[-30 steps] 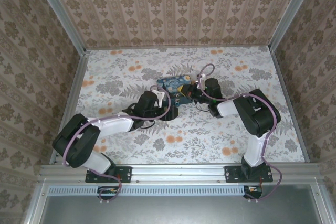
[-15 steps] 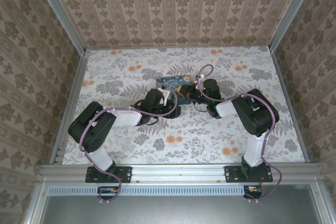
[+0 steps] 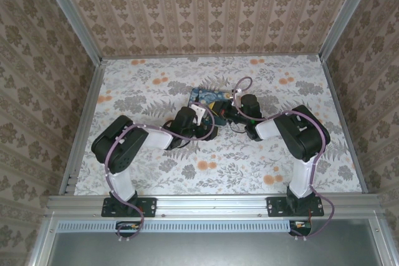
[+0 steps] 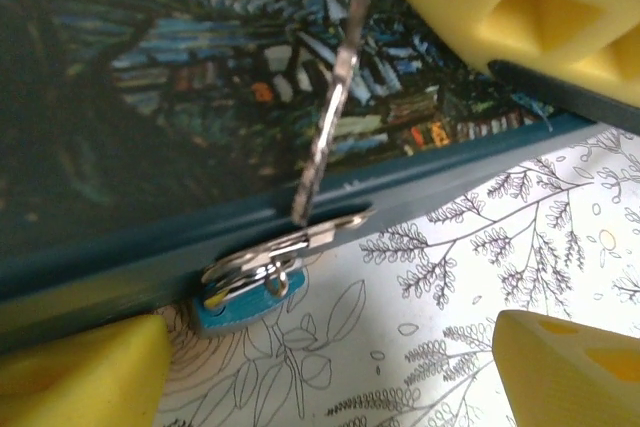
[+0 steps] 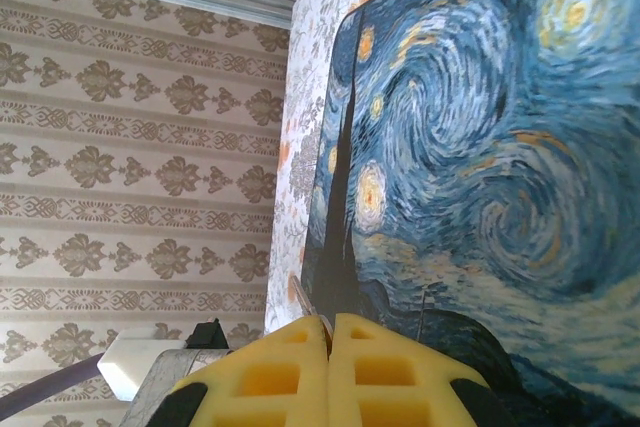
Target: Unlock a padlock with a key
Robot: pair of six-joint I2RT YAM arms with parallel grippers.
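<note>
Left gripper (image 4: pixel 330 359): wide open, nothing held. Its yellow foam pads (image 4: pixel 80 372) are seen at the two lower corners of the left wrist view, with bare tabletop between them. It is aimed at the near side wall of the box (image 4: pixel 150 97).

Chain (image 4: pixel 335 97): a thin, shiny metal strand, seen in front of the box wall. It slants down from a ring at the top edge of the view, beside a yellow pad (image 4: pixel 520 7) of the other gripper. Its lower end carries a small bright metal piece with a loop and a teal tab, hanging in front of the box wall.

Right gripper (image 5: pixel 328 352): pads pressed flat together over the box lid. The chain is pinched between them.

Change over the last second: the left arm (image 3: pixel 140 138) is folded in tighter, its elbow carried right and nearer the box. The box is nudged slightly right. The right arm (image 3: pixel 299 132) is hardly altered.

Materials: the box is flat and rectangular, its lid painted in blue and yellow swirls, its side wall dark teal. The pads are moulded foam with square recesses. Purple cables (image 3: pixel 243 82) are looped along both arms.

Surroundings: the table (image 3: pixel 156 85) is covered in a white floral print with grey leaves and orange blooms. The walls (image 3: pixel 206 10) are papered in beige damask stripes. An aluminium rail (image 3: pixel 212 204) carries both bases.
</note>
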